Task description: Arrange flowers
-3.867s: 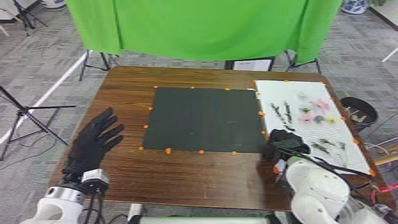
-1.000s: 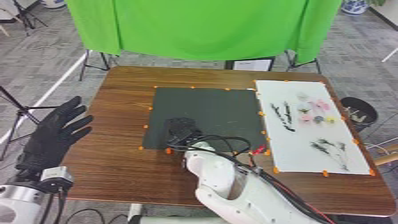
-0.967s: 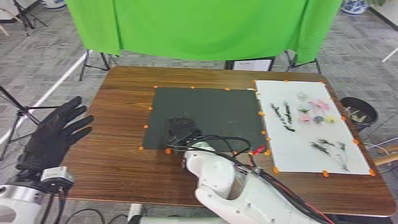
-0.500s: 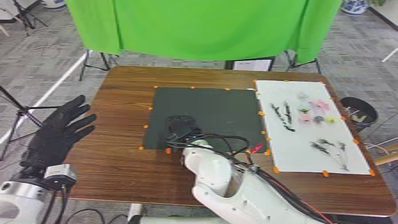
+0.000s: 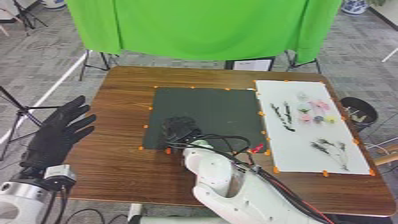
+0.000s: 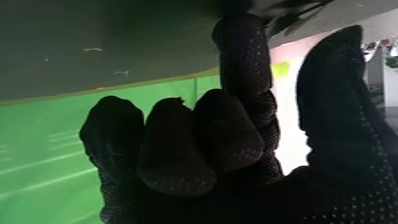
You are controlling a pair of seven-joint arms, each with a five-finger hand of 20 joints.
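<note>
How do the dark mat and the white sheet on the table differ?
The dark mat is wider than it is deep, while the white sheet is long and narrow. The dark mat has the right hand over it; the white sheet carries small flowers and dark sprigs. Both lie flat on the table, with orange markers along their edges.
</note>
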